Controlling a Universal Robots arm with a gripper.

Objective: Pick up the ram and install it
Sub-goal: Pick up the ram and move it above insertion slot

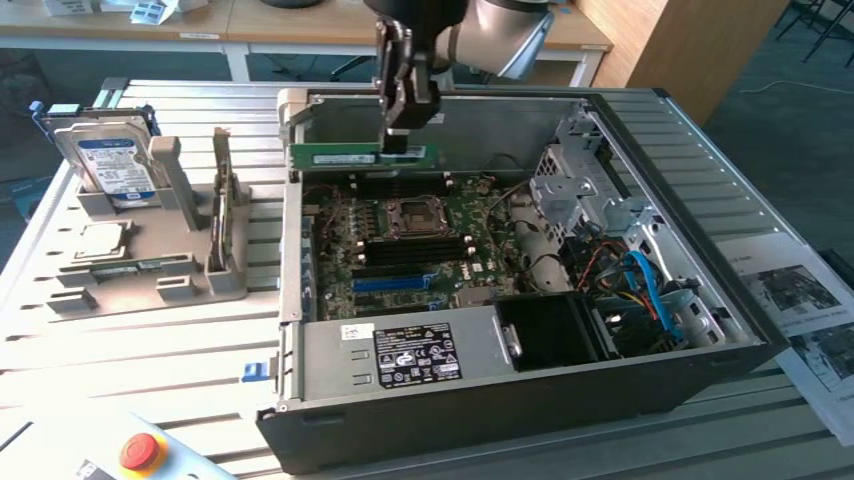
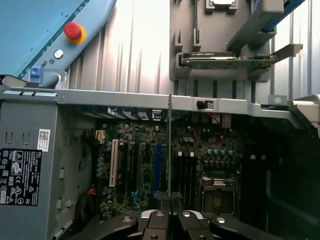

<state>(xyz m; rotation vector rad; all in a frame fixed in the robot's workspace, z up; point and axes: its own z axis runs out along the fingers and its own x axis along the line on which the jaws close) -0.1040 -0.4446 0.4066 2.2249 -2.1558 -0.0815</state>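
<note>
The hand (image 1: 403, 138) is clamping the ram (image 1: 342, 156) by its upper edge. The ram is hanging level just beneath it, over the motherboard (image 1: 414, 240), presumably so its contacts are facing the slots below.

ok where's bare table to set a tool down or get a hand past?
Bare table between the parts holder, the e-stop box and the case. Narrow gap between holder and case. Crowded: inside the case, where the gripper holds the ram; papers beside it.

Ribbed grey metal worktable (image 1: 134, 340), pale wooden desks (image 1: 267, 20) behind, dark blue-grey floor (image 1: 801, 90)
</note>
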